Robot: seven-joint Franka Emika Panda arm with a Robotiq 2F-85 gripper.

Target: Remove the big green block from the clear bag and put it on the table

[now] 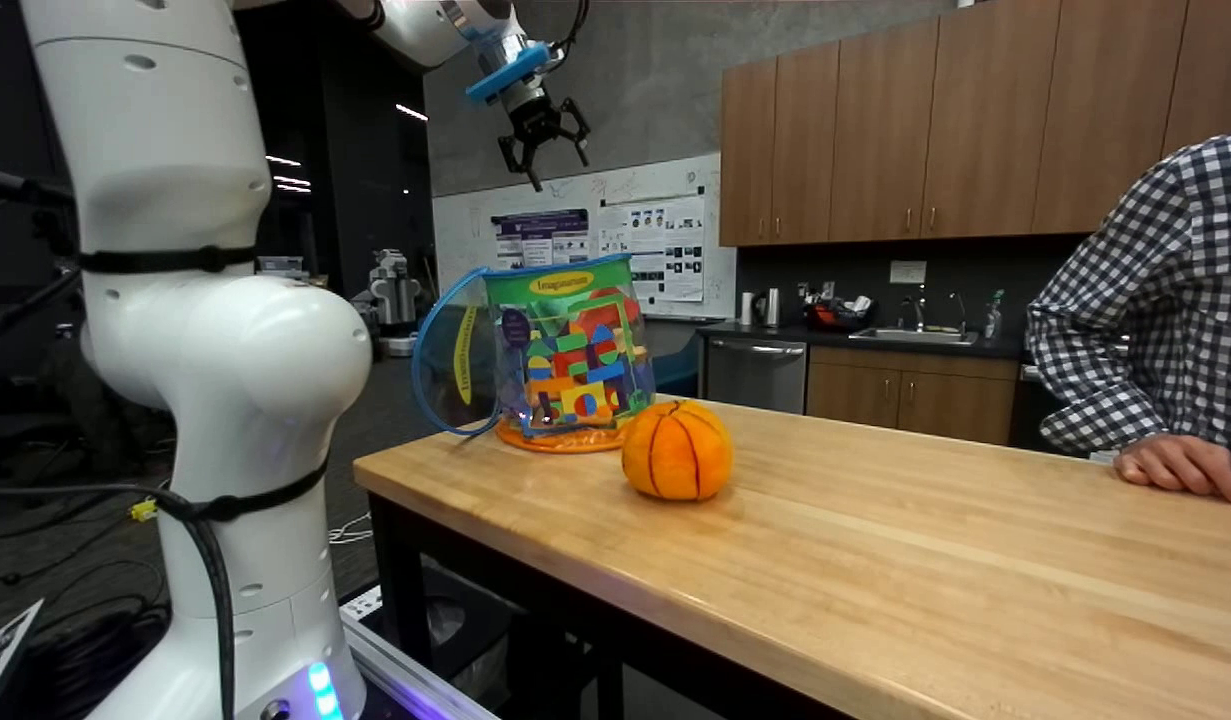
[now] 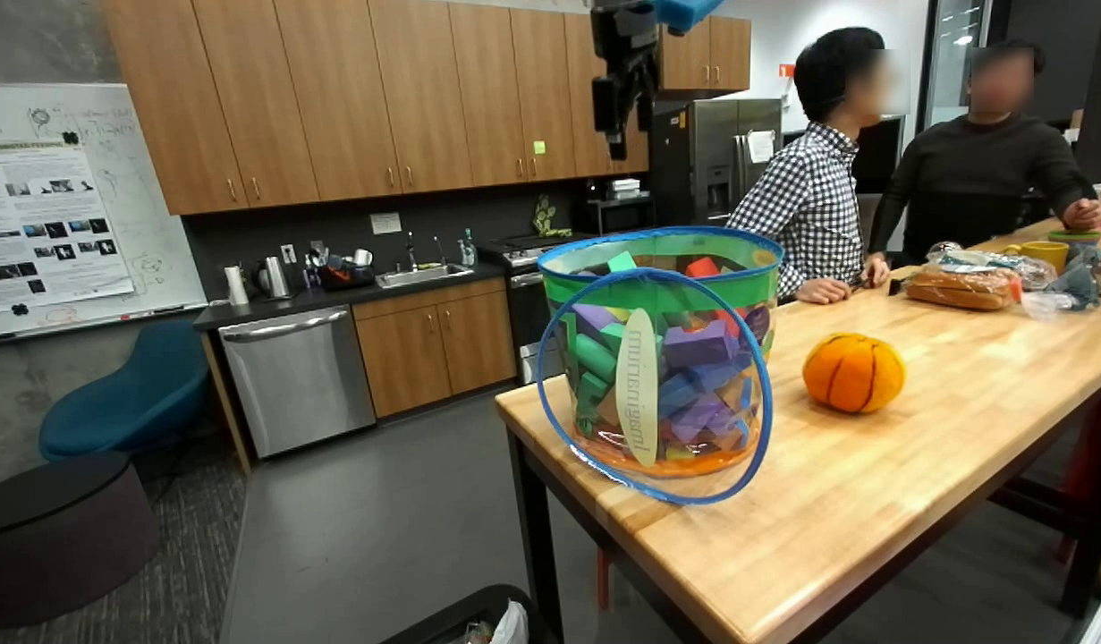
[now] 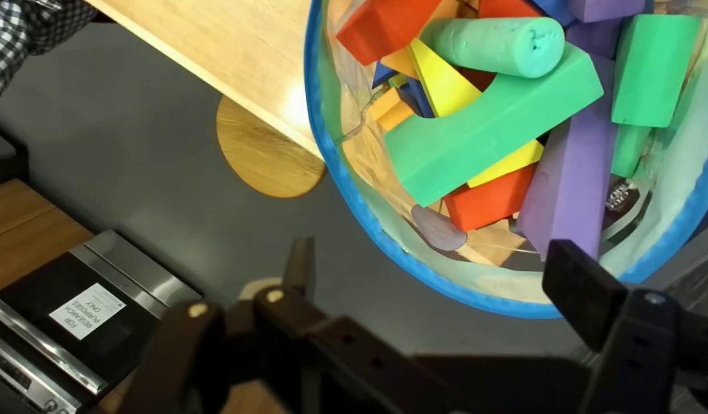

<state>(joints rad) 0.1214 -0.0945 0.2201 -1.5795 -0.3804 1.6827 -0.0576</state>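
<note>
Several green pieces (image 3: 655,72) lie in the clear bag (image 1: 565,284), so the likeliest slip from here is pinching the wrong one. What I take to be the big green block (image 3: 497,121), the arched piece, sits inside near the top of the heap; a green cylinder (image 3: 494,47) overlaps its upper edge and a long purple block (image 3: 572,178) lies just beside, and either could get in the way or be dragged up too. A grip across the arch's curved hollow could also slip, that face being uneven. The tool (image 1: 561,175) hangs higher than the bag, spread wide and holding nothing. In the wrist view it looks off-centre to the blue rim (image 3: 434,279), so a straight descent might snag there, and with the bag standing near the end of the counter (image 1: 925,560), that could tip it. Counted: one tool, one bag with one lid (image 1: 464,355) hanging down, one orange ball (image 1: 677,450) and two people (image 2: 823,210); from the wrist, one cylinder, at least three green pieces, three red pieces (image 3: 391,29) and two yellow pieces (image 3: 443,80), with deeper ones hidden.
</note>
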